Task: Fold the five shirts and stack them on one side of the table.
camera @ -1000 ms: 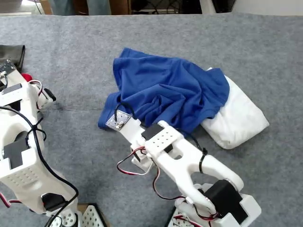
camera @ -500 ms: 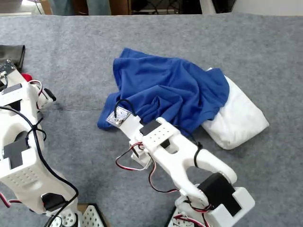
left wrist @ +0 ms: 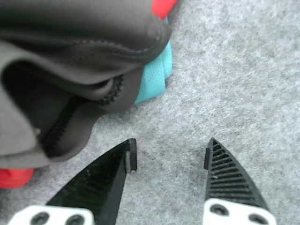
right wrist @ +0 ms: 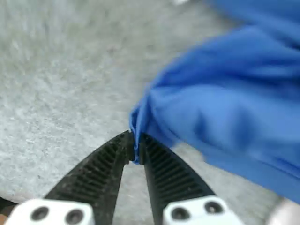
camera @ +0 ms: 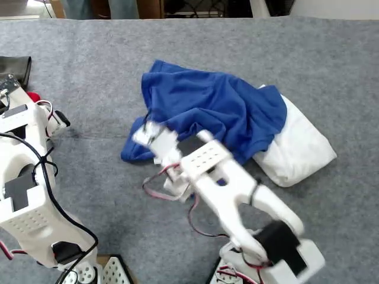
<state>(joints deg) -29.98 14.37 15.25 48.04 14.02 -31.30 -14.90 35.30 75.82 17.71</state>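
Pinching a fold at the edge of the blue shirt point(right wrist: 211, 108), our right end effector point(right wrist: 135, 146) has its jaws almost together, with only the cloth between them. We judge this to be the early part of folding this shirt. It lies crumpled near the middle of the table point(camera: 331, 59), its 4 o'clock side draped over a white shirt point(camera: 299, 148) that looks already folded. The next move, as we see it, calls for drawing the held edge out toward 8 o'clock so the cloth spreads flat, without dragging the white shirt along. The right arm stretches low from its base at 5 o'clock toward 10 o'clock. Our left end effector point(left wrist: 168, 157) is partly open above bare table, just beside a pile of cloth point(left wrist: 70, 56), black over teal and red, at the table's 9 o'clock edge. That arm sits bent back at 8 o'clock.
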